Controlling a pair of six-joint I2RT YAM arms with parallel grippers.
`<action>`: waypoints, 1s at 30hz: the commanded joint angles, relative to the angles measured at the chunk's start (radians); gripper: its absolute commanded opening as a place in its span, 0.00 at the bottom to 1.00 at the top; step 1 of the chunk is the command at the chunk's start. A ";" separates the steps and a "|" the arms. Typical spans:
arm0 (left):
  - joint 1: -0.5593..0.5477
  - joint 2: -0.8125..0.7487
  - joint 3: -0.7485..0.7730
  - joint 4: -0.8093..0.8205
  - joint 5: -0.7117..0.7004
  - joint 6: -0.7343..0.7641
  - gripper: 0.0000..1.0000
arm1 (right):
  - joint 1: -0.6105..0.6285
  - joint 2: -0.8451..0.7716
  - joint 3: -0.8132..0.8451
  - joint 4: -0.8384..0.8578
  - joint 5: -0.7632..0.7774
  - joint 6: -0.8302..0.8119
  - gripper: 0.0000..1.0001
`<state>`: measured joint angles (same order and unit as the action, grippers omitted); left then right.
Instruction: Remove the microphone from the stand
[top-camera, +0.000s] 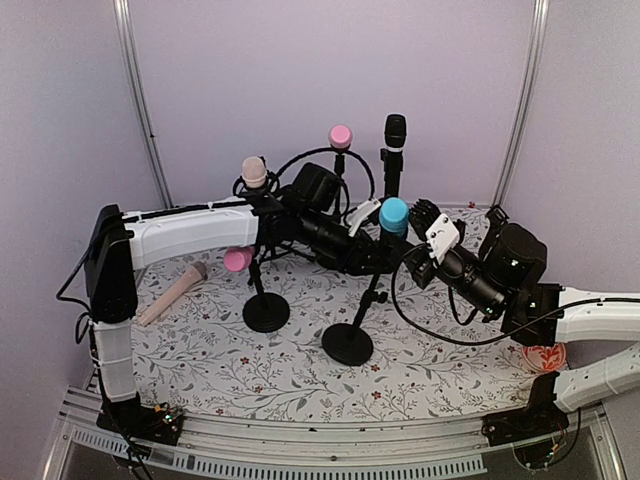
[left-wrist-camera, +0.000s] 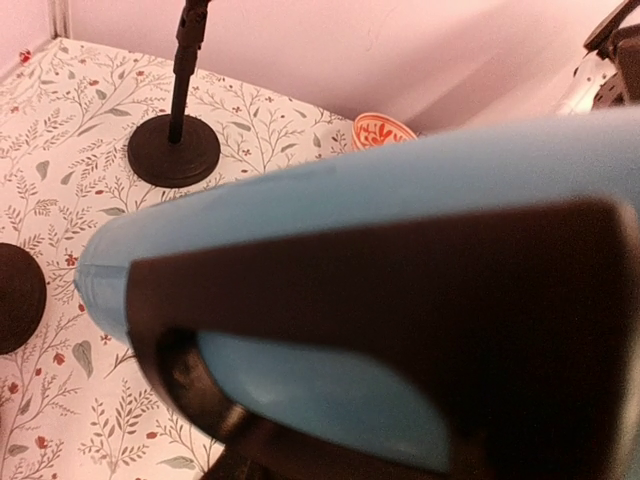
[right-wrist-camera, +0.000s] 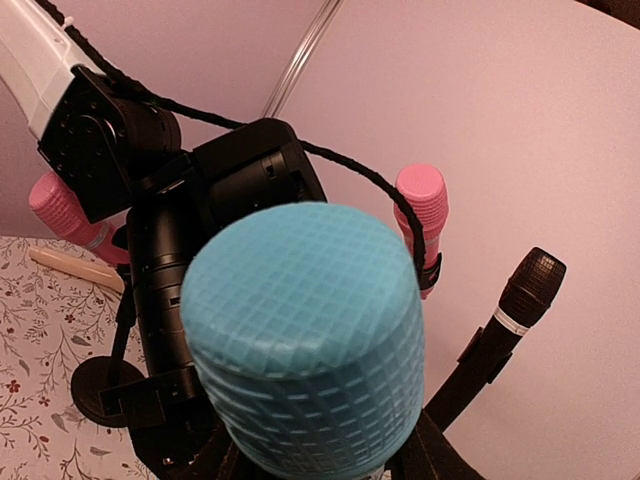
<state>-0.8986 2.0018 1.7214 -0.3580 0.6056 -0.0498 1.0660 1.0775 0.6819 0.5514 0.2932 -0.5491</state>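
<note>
Blue mic (top-camera: 393, 216) upright in clip of centre stand (top-camera: 348, 343), head up. L claw (top-camera: 374, 256) closed on stand's clip, well below head; in L wrist cam mic fills view. R claw (top-camera: 428, 236) just beside head, apart from it; how far open, can't tell. Pink mic (top-camera: 341, 136) + black mic (top-camera: 395, 130) behind.

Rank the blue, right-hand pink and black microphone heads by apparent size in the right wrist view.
1. blue microphone head, though it is nearest the camera, which inflates it.
2-3. pink microphone head and black microphone head look alike, so they are unranked.
</note>
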 joint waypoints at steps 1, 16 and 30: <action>0.043 0.064 -0.014 -0.071 -0.168 -0.012 0.00 | 0.040 -0.118 0.122 0.229 -0.148 0.011 0.00; 0.043 0.086 -0.022 -0.090 -0.193 0.008 0.00 | 0.082 -0.152 0.177 0.182 -0.197 0.012 0.00; 0.046 0.093 -0.043 -0.098 -0.215 0.007 0.00 | 0.126 -0.193 0.205 0.182 -0.234 0.032 0.00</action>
<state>-0.9161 2.0018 1.7344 -0.3515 0.6186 -0.0105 1.1007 0.9997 0.7353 0.3836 0.2691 -0.5762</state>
